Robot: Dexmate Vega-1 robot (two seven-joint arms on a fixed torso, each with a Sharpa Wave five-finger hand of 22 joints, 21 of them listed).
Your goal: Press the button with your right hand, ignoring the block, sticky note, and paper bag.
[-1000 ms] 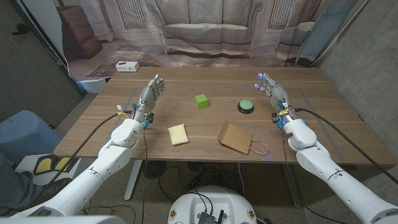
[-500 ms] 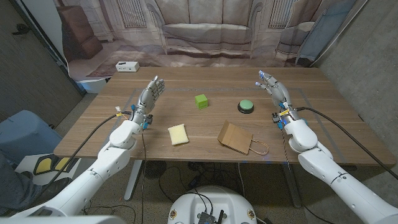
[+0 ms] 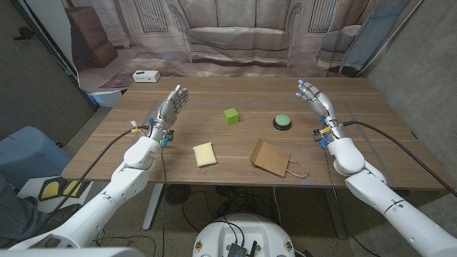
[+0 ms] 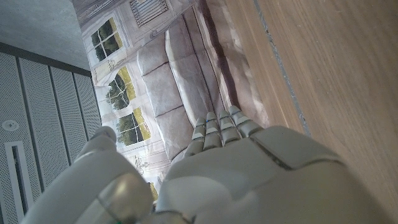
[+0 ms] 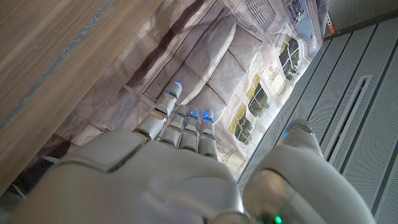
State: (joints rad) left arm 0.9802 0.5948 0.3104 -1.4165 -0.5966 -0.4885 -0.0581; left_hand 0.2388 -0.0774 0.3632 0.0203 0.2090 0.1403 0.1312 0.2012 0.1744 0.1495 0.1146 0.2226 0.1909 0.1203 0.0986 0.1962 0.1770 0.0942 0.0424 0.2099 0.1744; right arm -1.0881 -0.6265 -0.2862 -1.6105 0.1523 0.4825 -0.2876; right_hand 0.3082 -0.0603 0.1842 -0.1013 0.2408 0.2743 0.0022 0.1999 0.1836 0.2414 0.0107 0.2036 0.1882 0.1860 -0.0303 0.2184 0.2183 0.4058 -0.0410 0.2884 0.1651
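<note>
While your right hand [image 3: 315,101] stands over the far right of the long wooden table [image 3: 365,132], it holds nothing, fingers stretched out and a little apart; the right wrist view [image 5: 186,134] shows them straight too. Your left hand [image 3: 171,108] mirrors it on the other side, fingers spread, nothing in it, also seen from behind in the left wrist view [image 4: 230,155].

Flat brown paper bag with twine handles [image 3: 271,158] lies nearer the robot than your right hand and toward the left hand's side, well apart from both. Pale yellow square sticky note [image 3: 204,153] lies beyond the bag on the left-hand side, closer to your left hand, a bit nearer the robot than that hand. Round green button on a black base [image 3: 283,122] sits near your right hand, just to its inner side and slightly nearer the robot; no contact. Small green cube block [image 3: 230,116] sits between the hands, next to the button on the left-hand side, apart from it.
</note>
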